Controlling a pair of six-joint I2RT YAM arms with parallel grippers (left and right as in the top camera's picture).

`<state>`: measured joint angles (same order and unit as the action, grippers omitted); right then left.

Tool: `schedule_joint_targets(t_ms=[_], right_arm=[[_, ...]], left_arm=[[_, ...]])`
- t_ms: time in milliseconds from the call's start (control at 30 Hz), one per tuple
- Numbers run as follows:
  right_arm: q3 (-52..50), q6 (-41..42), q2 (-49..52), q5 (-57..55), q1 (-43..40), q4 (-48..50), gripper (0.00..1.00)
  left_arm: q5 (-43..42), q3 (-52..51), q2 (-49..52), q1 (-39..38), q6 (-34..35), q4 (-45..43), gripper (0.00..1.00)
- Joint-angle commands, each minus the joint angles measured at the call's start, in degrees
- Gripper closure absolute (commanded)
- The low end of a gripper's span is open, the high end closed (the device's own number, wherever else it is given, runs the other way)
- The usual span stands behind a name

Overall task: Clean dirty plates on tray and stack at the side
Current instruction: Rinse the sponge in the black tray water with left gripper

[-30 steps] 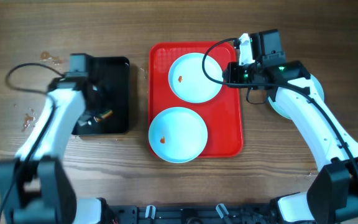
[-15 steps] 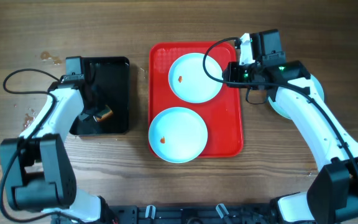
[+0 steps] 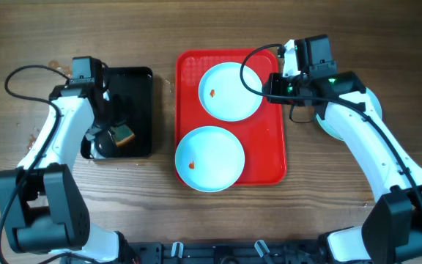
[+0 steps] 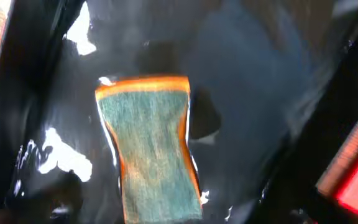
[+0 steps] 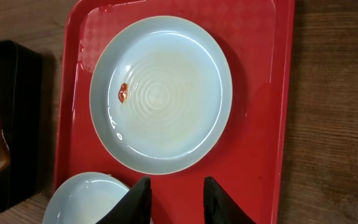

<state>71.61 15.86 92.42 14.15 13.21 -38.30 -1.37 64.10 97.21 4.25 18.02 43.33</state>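
Two pale-blue plates lie on the red tray [image 3: 271, 155]. The far plate [image 3: 229, 92] and the near plate [image 3: 209, 158] each carry a small orange smear. A third plate [image 3: 327, 129] rests on the wood at the right, mostly hidden under my right arm. My right gripper [image 3: 269, 86] hovers at the tray's right edge. In the right wrist view it [image 5: 176, 200] is open and empty over bare red tray [image 5: 260, 143], just below the far plate [image 5: 160, 102]. My left gripper [image 3: 107, 139] is over the black tray, open, beside a green-and-orange sponge [image 4: 151, 149].
The glossy black tray [image 3: 139, 81] stands left of the red tray, wet, with the sponge [image 3: 126, 134] lying in it. Its edge shows in the right wrist view [image 5: 5, 124]. Small spill marks dot the wood at the far left [image 3: 34, 136]. Cables loop from both arms.
My left arm has shifted toward the back of the black tray, and the sponge now lies visible beside its gripper. The right arm and both plates on the tray have not moved.
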Motion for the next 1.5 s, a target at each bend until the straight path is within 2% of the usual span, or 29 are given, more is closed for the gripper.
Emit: schedule_joint_targets(t_ms=[0,33,67,100,167,200,333,467,567,633,733,800,833,867,900,933,967,1100,1200,1300,1333,1400,1433,1467], right_arm=[[0.24,0.83,0.24,0.94,0.33,0.09,0.71],[0.24,0.81,0.24,0.94,0.33,0.07,0.71],[0.24,0.83,0.24,0.94,0.33,0.07,0.72],[0.24,0.83,0.24,0.94,0.33,0.04,0.72],[0.24,0.83,0.24,0.94,0.33,0.07,0.71],[0.24,0.85,0.24,0.94,0.33,0.07,0.71],[0.24,0.83,0.24,0.94,0.33,0.04,0.72],[0.24,0.83,0.24,0.94,0.33,0.07,0.72],[0.24,0.83,0.24,0.94,0.33,0.07,0.72],[0.24,0.85,0.24,0.94,0.33,0.07,0.72],[0.24,0.81,0.24,0.94,0.33,0.09,0.72],[0.24,0.85,0.24,0.94,0.33,0.07,0.72],[0.24,0.83,0.24,0.94,0.33,0.07,0.72],[0.24,0.85,0.24,0.94,0.33,0.07,0.72],[0.24,0.87,0.24,0.94,0.33,0.07,0.72],[0.24,0.87,0.24,0.94,0.33,0.07,0.71],[0.24,0.85,0.24,0.94,0.33,0.07,0.72],[0.24,0.87,0.24,0.94,0.33,0.07,0.72],[0.24,0.90,0.24,0.94,0.33,0.09,0.72],[0.24,0.90,0.24,0.94,0.33,0.09,0.72],[0.24,0.90,0.24,0.94,0.33,0.07,0.72],[0.24,0.87,0.24,0.94,0.33,0.07,0.72],[0.24,0.87,0.24,0.94,0.33,0.07,0.72],[0.24,0.87,0.24,0.94,0.33,0.09,0.72]], left_arm=[[2.19,-5.88,1.27,0.09,1.27,-5.11,0.63],[1.97,-7.52,2.19,0.09,2.19,-7.32,0.80],[1.92,-8.76,3.08,0.11,2.14,-8.94,0.93],[1.88,-9.27,3.65,0.11,2.14,-9.68,0.96],[1.68,-9.40,4.11,0.09,2.08,-10.40,0.96],[-1.33,-9.05,3.74,0.09,0.09,-10.84,0.96],[-17.09,-2.95,1.29,-0.02,-12.66,-7.08,0.96],[-15.52,1.81,-2.32,-0.02,-19.30,-1.79,0.96],[-11.82,1.29,-2.03,-0.02,-19.30,-0.35,0.96],[-10.75,-0.20,-0.90,-0.02,-19.15,-0.59,0.57],[-10.54,-3.43,1.40,-0.02,-17.66,-3.19,0.38],[-10.54,-5.95,3.30,-0.02,-16.00,-6.19,0.37],[-10.58,-6.95,4.22,0.00,-15.34,-7.78,0.41],[-10.60,-7.82,5.31,-0.02,-14.29,-9.20,0.53],[-10.75,-7.96,6.82,-0.02,-14.29,-9.57,0.78],[-10.75,-7.96,7.39,-0.02,-14.32,-9.62,0.91],[-10.75,-7.96,7.61,0.00,-14.34,-9.51,0.96],[-10.56,-4.42,5.22,0.15,-16.35,-4.59,0.96],[-10.47,1.68,2.03,-0.02,-21.16,1.14,0.96],[-6.25,3.41,0.28,0.00,-22.12,3.50,0.96],[-5.40,3.17,0.52,0.00,-22.12,3.91,0.93],[-5.53,2.01,1.27,-0.02,-22.10,3.89,0.56],[-5.57,1.14,1.86,0.00,-22.10,3.80,0.44],[-5.57,0.44,2.49,0.00,-22.08,3.41,0.39]])
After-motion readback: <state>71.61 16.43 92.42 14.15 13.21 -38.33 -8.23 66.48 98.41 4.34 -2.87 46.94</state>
